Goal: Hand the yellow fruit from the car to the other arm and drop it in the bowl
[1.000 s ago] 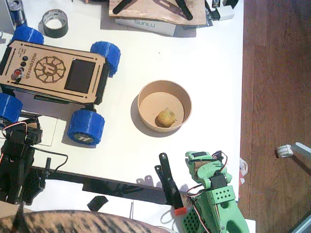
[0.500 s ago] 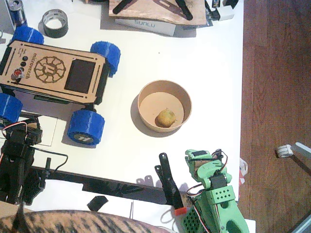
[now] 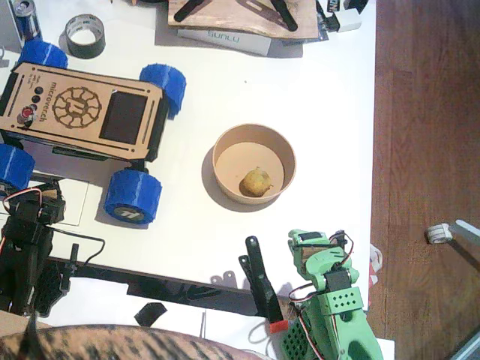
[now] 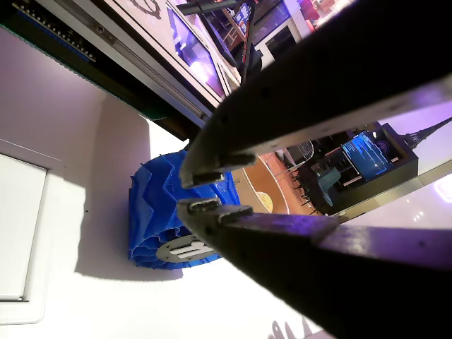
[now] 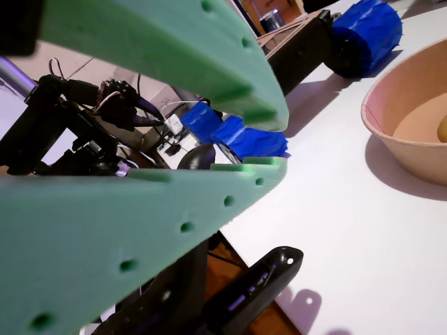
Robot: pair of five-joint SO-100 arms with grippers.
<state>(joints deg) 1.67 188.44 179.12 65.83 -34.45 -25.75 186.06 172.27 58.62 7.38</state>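
From the fixed view I see the yellow fruit (image 3: 256, 181) lying inside the bowl (image 3: 254, 164), right of the car (image 3: 82, 114). My green arm (image 3: 330, 296) rests at the near right, my black arm (image 3: 26, 251) at the near left; I cannot read either jaw from here.

In a wrist view, the left gripper (image 4: 192, 192) has its jaws almost closed on nothing, facing a blue wheel (image 4: 164, 227).

In another wrist view, the right gripper (image 5: 274, 143) has its jaws nearly together and empty, with the bowl's rim (image 5: 380, 132) at far right.

I judge the drop done. The risk now is a careless swing of the green arm nudging the bowl and tipping the fruit out.
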